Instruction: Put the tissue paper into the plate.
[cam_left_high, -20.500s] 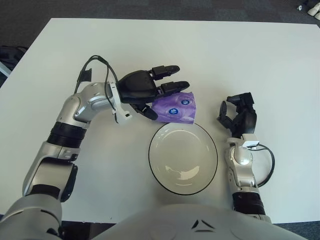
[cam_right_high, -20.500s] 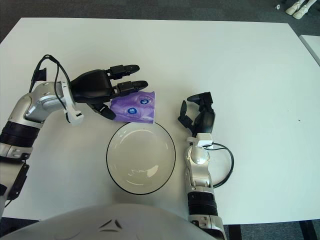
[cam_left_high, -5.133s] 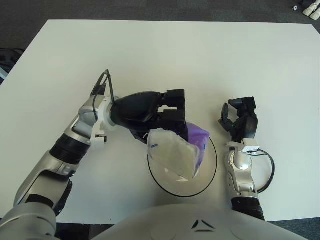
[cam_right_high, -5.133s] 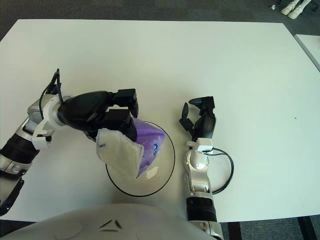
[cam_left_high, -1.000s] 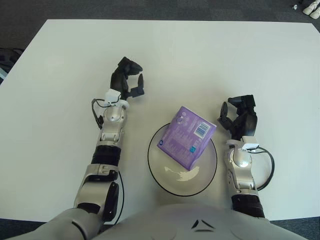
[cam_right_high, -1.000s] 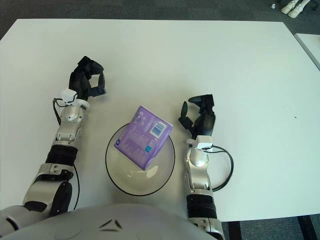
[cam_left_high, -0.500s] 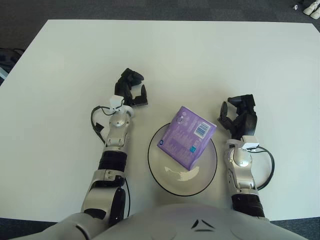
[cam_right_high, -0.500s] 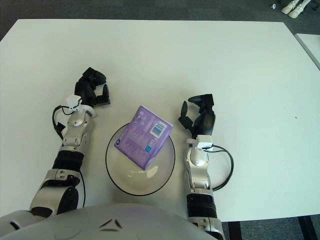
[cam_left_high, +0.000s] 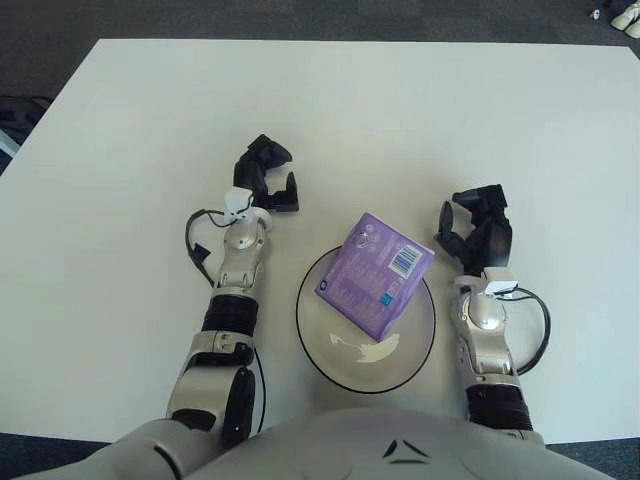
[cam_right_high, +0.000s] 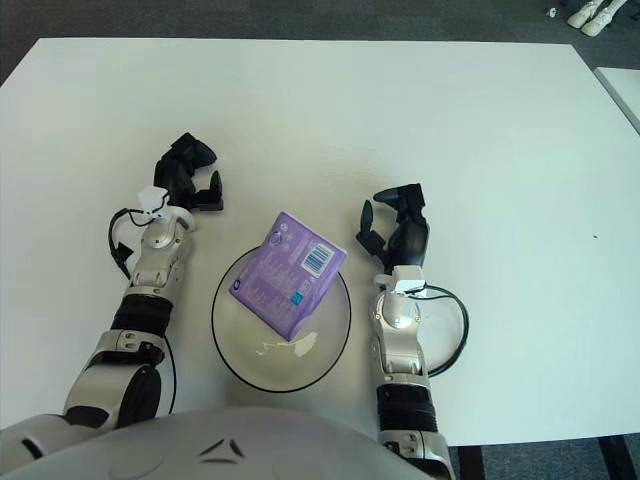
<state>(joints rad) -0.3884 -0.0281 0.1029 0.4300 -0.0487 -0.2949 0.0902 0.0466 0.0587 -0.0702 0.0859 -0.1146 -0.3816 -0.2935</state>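
Purple tissue pack (cam_left_high: 374, 272) sits tilted in white plate (cam_left_high: 318, 345), one corner over rim; we judge placement done. Left hand (cam_left_high: 268, 177) beside plate, fingers loose, empty. Right hand (cam_left_high: 478, 231) opposite side, relaxed, empty, on white table (cam_left_high: 400, 110).

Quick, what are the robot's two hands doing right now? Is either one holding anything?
Left hand: fingers loosely curled, holding nothing, left of the white round plate.
Right hand: fingers loosely curled, holding nothing, right of the plate.
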